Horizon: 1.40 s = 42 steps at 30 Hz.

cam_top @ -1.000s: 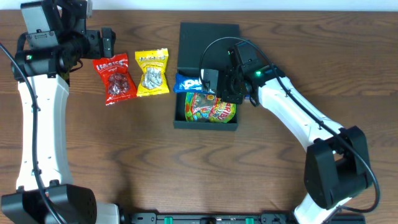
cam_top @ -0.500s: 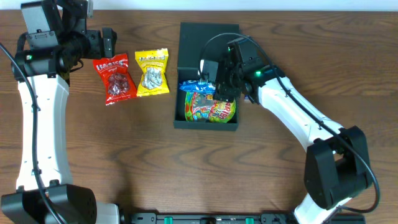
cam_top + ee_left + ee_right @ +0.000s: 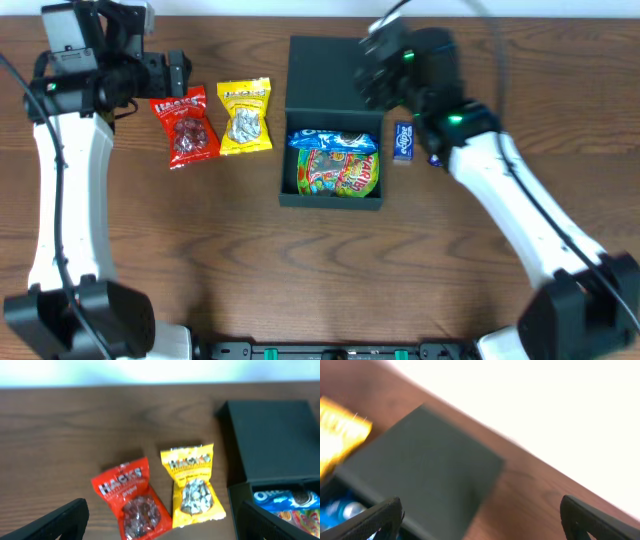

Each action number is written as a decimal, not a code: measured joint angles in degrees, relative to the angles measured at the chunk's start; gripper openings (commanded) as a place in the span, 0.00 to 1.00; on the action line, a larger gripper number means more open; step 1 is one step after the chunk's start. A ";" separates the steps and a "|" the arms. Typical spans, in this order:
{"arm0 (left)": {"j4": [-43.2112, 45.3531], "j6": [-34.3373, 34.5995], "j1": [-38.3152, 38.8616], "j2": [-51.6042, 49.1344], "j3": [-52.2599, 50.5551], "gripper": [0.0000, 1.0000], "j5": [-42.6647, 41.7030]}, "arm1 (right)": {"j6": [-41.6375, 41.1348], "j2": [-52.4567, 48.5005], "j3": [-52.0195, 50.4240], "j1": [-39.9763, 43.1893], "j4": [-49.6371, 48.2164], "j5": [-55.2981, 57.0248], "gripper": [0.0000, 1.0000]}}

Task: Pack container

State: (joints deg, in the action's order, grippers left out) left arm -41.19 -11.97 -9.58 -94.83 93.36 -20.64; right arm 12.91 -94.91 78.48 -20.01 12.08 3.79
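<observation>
The container [image 3: 290, 190] is a dark square box, its hinged lid [image 3: 336, 68] lying open behind it. Inside lie a blue cookie packet [image 3: 330, 139] at the back and a colourful candy packet [image 3: 340, 173] in front. A red packet [image 3: 184, 126] and a yellow packet [image 3: 244, 116] lie on the table left of the box. My left gripper [image 3: 176, 68] hovers open behind the red packet [image 3: 132, 497] and the yellow packet [image 3: 192, 485]. Blurred and raised over the lid [image 3: 420, 470], my right gripper [image 3: 378, 62] is open and holds nothing.
A small blue packet [image 3: 403, 141] lies on the wooden table [image 3: 300, 270] just right of the box. A pale wall runs along the table's far edge [image 3: 150, 385].
My right gripper has opened and left the blue cookie packet in the box, then risen and drawn back over the lid. The left arm has barely moved.
</observation>
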 measured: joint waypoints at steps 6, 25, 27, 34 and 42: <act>-1.77 0.00 0.39 -6.40 0.00 0.95 -0.42 | -9.11 3.45 0.04 5.77 3.15 -0.79 0.99; -5.29 4.72 2.56 -19.45 0.00 0.95 9.55 | -12.35 3.13 0.04 7.87 14.29 -2.54 0.99; -5.33 4.96 2.58 -21.18 0.00 0.95 9.79 | -12.37 3.13 0.04 7.87 14.32 -2.54 0.99; -5.90 5.92 2.58 -25.99 0.00 0.92 10.43 | -12.48 3.13 0.04 7.87 14.95 -2.54 0.99; -5.73 6.01 2.56 -27.15 0.00 0.26 11.91 | -12.48 3.13 0.04 7.87 15.98 -2.54 0.99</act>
State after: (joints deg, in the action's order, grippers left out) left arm -46.92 -5.96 -7.03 -121.97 93.36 -8.73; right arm 0.43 -91.79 78.52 -12.14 28.05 1.26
